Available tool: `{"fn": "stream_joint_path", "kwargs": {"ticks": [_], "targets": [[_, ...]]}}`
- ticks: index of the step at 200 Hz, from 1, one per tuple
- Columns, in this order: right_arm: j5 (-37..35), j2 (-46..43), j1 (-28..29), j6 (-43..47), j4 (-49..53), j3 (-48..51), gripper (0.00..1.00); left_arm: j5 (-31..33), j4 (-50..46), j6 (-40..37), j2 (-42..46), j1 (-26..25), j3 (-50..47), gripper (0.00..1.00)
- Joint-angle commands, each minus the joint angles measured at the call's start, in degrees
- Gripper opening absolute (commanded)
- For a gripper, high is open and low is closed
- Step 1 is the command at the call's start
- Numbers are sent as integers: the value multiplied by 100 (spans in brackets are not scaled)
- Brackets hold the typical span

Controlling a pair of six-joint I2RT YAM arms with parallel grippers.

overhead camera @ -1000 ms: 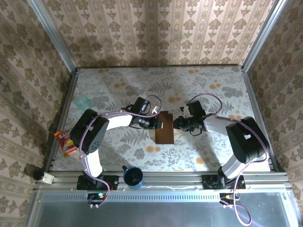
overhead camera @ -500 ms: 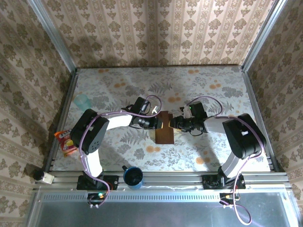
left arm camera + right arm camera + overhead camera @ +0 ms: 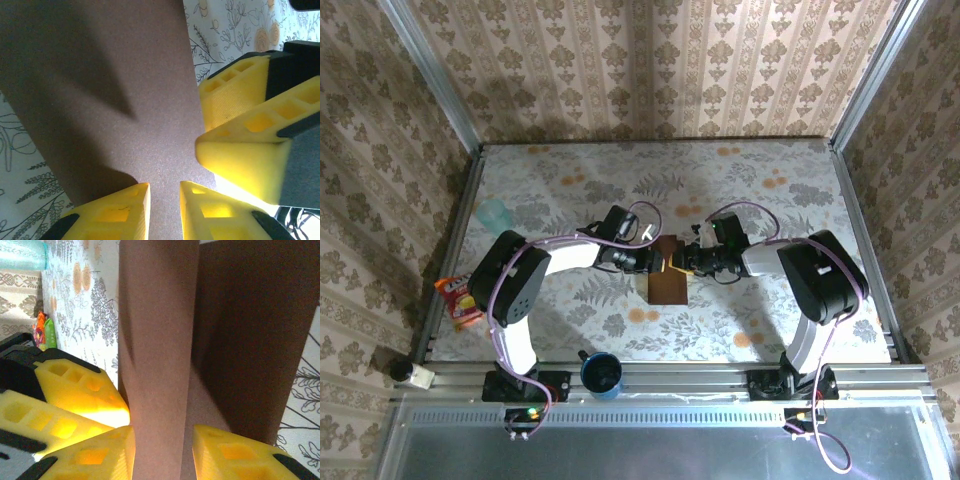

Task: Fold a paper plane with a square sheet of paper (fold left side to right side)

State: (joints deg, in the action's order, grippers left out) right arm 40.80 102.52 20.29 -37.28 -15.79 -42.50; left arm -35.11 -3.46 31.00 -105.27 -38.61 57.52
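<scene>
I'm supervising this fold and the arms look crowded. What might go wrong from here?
The left fingers and right fingers work almost against each other near the middle of the sheet; they may collide. The raised flap stands loose between the right fingers, so it may buckle or crease crooked.

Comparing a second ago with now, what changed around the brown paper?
The right gripper slid left over the middle of the square sheet of paper, ending close to the left gripper. Nothing was visibly taken hold of or let go. The left arm, the paper, the blue cup and the snack packet stayed put.
</scene>
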Motion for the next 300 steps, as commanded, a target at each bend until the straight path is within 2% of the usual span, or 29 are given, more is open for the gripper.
{"fn": "stream_joint_path", "kwargs": {"ticks": [1,53,66,94,145,232,250,300], "targets": [[66,73,36,-38,-52,-101,32,-80,-66,-128,-32,-36,94,23],[-184,40,62,60,190,-47,11,84,-87,-156,121,-40,67,30],[-264,25,63,118,313,-56,10,196,-100,-172,257,-29,28,35],[-473,-14,71,228,575,-116,10,548,-216,-239,567,43,-80,56],[-599,-13,93,298,678,-127,10,626,-519,-382,521,137,-88,66],[-520,17,148,300,647,-188,11,532,-263,-227,135,33,27,67],[-511,29,159,300,630,-190,12,547,-208,-175,77,30,17,64],[-573,3,160,307,695,-194,15,884,-417,-208,-163,-19,67,47]]}}
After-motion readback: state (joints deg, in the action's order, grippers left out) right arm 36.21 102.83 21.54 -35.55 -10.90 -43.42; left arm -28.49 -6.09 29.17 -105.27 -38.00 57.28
